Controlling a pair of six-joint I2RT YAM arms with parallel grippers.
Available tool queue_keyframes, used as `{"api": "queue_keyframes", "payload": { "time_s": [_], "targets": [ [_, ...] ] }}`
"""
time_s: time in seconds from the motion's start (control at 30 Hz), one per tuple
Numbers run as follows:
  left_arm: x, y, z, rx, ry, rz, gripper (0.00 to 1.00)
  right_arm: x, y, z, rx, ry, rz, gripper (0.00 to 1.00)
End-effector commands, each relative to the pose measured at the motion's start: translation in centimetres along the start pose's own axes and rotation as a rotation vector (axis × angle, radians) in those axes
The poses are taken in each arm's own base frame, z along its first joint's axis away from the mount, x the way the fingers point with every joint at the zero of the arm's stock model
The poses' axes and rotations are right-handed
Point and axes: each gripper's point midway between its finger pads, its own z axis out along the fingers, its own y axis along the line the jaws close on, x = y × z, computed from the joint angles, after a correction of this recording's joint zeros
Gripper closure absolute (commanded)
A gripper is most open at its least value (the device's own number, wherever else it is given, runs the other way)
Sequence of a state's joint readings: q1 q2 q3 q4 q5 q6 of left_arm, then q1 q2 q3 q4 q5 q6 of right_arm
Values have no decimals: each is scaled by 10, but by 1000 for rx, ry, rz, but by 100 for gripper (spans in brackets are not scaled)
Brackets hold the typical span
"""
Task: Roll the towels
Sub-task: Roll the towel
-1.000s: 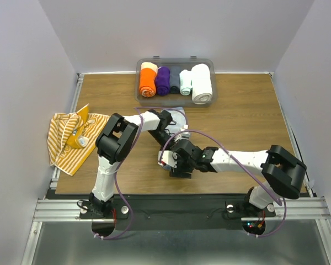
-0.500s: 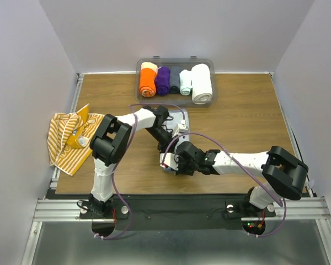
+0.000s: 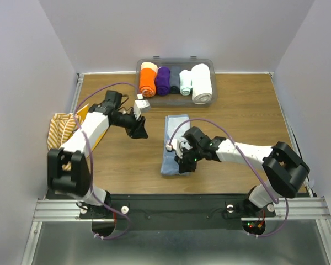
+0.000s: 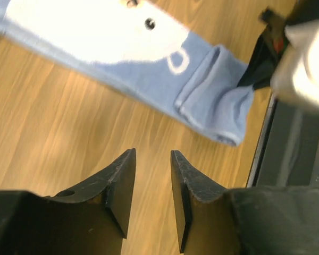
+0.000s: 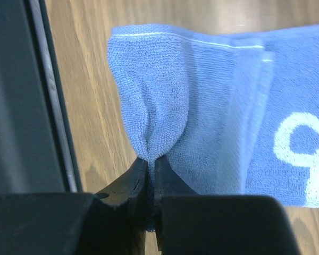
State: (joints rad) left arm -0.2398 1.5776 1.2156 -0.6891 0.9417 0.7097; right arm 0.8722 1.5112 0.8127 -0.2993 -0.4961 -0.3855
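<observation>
The pale blue towel (image 3: 176,130) lies as a long folded strip in the middle of the table, white lettering up. My right gripper (image 3: 180,164) is shut on a raised fold at its near end; in the right wrist view the terry cloth (image 5: 165,101) bunches up between the pinched fingertips (image 5: 150,162). My left gripper (image 3: 139,132) hovers over bare wood to the left of the towel, open and empty, and its wrist view shows the jaws (image 4: 152,155) apart with the blue towel (image 4: 212,90) beyond. The striped yellow-orange towel (image 3: 60,132) lies crumpled at the left edge, partly behind the left arm.
A clear bin (image 3: 175,61) at the back centre holds an orange roll (image 3: 148,83), a purple roll (image 3: 163,81), a dark one, a pale one and a thick white roll (image 3: 201,84). The table's front rail (image 5: 48,106) runs close to the towel's near end.
The left arm has swung away to the left of the blue towel and its gripper has opened. The right gripper has closed on the towel's near end.
</observation>
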Motion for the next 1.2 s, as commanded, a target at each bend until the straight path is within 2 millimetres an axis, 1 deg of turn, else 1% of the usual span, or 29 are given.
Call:
{"api": "queue_keyframes", "payload": {
  "time_s": [0.0,0.03,0.07,0.17,0.2,0.27,0.3,0.33,0.37,0.4,0.43,0.47,0.5,0.53,0.57,0.6,0.63,0.67,0.7,0.73,0.77,0.8,0.83,0.87,0.93,0.97,1.0,1.1,1.17],
  "targets": [
    [-4,-2,-30,-204,-69,168,54,-24,7,-11,-182,-96,160,99],
    [1,-4,-33,-228,-68,211,52,-24,10,-12,-213,-98,181,99],
    [11,-5,-38,-285,-61,285,48,-24,6,-11,-223,-92,213,99],
    [29,-13,-40,-323,-28,418,41,-27,10,-11,-298,-110,261,100],
    [43,-16,-40,-349,6,481,38,-28,10,-11,-336,-119,294,100],
    [53,-25,-33,-350,52,581,37,-27,7,-11,-363,-126,328,99],
    [64,-31,-29,-347,70,652,37,-25,4,-12,-373,-129,361,100],
    [68,-36,-25,-339,79,696,36,-28,6,-13,-407,-143,379,99],
    [75,-46,-16,-324,88,767,34,-26,1,-13,-421,-148,412,100],
    [66,-52,-13,-324,75,831,32,-26,-1,-13,-437,-155,430,99],
    [75,-57,-5,-303,84,863,30,-29,1,-16,-476,-171,453,99],
    [70,-59,-2,-319,70,907,26,-28,-2,-15,-493,-174,477,99],
    [71,-73,8,-275,57,963,23,-28,-7,-17,-497,-187,497,99],
    [66,-75,12,-286,42,993,18,-27,-10,-18,-510,-194,516,99],
    [63,-83,17,-260,28,1019,18,-27,-10,-18,-512,-195,516,99],
    [63,-85,22,-257,38,1029,16,-25,-12,-17,-512,-192,532,99],
    [58,-96,32,-229,17,1048,16,-26,-12,-18,-525,-200,538,99],
    [62,-95,40,-218,43,1041,13,-24,-14,-17,-529,-200,549,99],
    [63,-98,46,-200,51,1039,12,-24,-15,-16,-533,-200,555,99],
    [62,-109,55,-160,50,1059,10,-21,-16,-14,-538,-195,564,99],
    [57,-112,61,-156,36,1066,6,-20,-16,-12,-539,-190,570,99],
    [59,-111,69,-152,53,1039,5,-19,-18,-11,-539,-190,573,99],
    [57,-118,76,-140,46,1048,5,-17,-18,-10,-540,-186,579,99],
    [50,-120,81,-149,25,1048,5,-17,-18,-9,-543,-184,582,99],
    [54,-117,91,-159,56,1026,7,-17,-20,-9,-547,-185,594,99],
    [46,-119,95,-182,34,1042,8,-16,-20,-9,-545,-186,595,99],
    [51,-116,101,-180,58,1042,9,-14,-21,-8,-541,-182,597,99],
    [54,-113,110,-201,74,1054,12,-13,-23,-8,-539,-182,604,99],
    [51,-113,114,-211,57,1059,14,-14,-23,-8,-540,-183,606,99]
  ]
}}
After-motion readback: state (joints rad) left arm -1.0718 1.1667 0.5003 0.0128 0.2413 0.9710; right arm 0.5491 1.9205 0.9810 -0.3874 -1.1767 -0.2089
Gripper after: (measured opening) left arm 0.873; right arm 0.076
